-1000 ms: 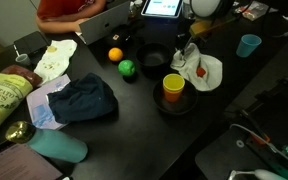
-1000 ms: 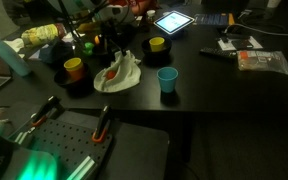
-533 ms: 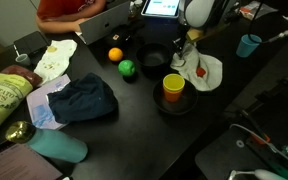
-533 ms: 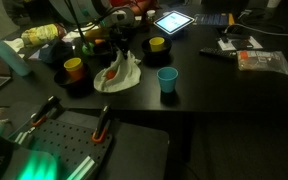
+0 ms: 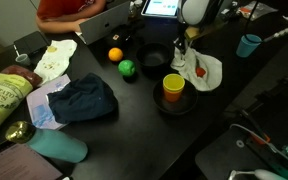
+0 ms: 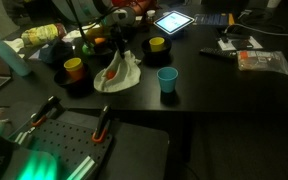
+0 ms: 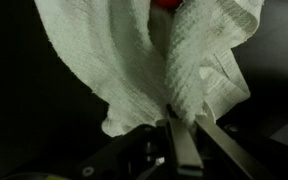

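Cloth (image 5: 214,72): white and crumpled, it lay in a heap on the black table (image 5: 134,135), near the far side in front of the tablet (image 5: 162,7). It also showed in an exterior view (image 6: 130,66) and filled most of the wrist view (image 7: 134,60).
Red thing (image 7: 166,4): it peeked out between the folds at the top of the wrist view. The cloth was bunched around it, so what it was could not be told.
Gripper (image 5: 187,48): it hung straight down over the side of the cloth nearest the black bowl (image 5: 152,57), and showed the same way in an exterior view (image 6: 117,50).
Jaws: closed, pinching 1 thin fold at the hanging edge of the cloth. In the wrist view the 2 fingertips met with only fabric between them (image 7: 174,128).
Reason for the hold: a raised fold probably gave the fingertips something to bite, since soft fabric lying flat offers no edge.
Neighbours: the black bowl sat just beside the cloth. 1 yellow cup (image 5: 173,88) stood in a dark dish near it, and a green ball (image 5: 127,68) and an orange ball (image 5: 114,54) lay beyond the bowl.
Farther off: 1 blue cup (image 5: 248,45) stood apart from the cloth, upright. A dark blue garment (image 5: 84,100) lay well apart, toward the other end of the table.
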You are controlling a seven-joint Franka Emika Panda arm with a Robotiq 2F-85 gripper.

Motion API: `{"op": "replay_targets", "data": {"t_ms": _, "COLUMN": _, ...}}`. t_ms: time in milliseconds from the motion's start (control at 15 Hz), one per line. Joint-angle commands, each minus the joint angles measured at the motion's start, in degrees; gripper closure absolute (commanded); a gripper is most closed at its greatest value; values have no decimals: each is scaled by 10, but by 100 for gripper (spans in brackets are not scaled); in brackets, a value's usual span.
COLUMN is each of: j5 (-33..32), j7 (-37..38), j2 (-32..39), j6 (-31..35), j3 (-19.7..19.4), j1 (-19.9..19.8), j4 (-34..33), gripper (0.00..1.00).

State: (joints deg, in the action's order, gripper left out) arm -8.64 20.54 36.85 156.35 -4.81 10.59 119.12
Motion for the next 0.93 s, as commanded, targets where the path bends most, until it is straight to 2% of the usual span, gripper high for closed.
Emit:
{"op": "replay_targets", "data": {"t_ms": 0, "j5": 34, "j7": -17, "j2": -10, "j6": -36, "j3": 8, "j1": -6, "j4": -9, "gripper": 92}}
{"op": "replay_targets", "data": {"t_ms": 267, "j5": 30, "j7": 0, "j2": -53, "j6": -108, "j3": -4, "j1": 8, "j4": 10, "gripper": 93}}
{"op": "replay_targets", "data": {"t_ms": 467, "j5": 28, "j7": 2, "j2": -90, "j6": -165, "j3": -1, "j1": 1, "j4": 21, "gripper": 93}}
{"op": "replay_targets", "data": {"t_ms": 600, "j5": 32, "j7": 7, "j2": -137, "j6": -223, "j3": 6, "j1": 0, "j4": 50, "gripper": 93}}
{"op": "replay_targets", "data": {"t_ms": 867, "j5": 44, "j7": 10, "j2": -186, "j6": -333, "j3": 19, "j1": -14, "j4": 87, "gripper": 93}}
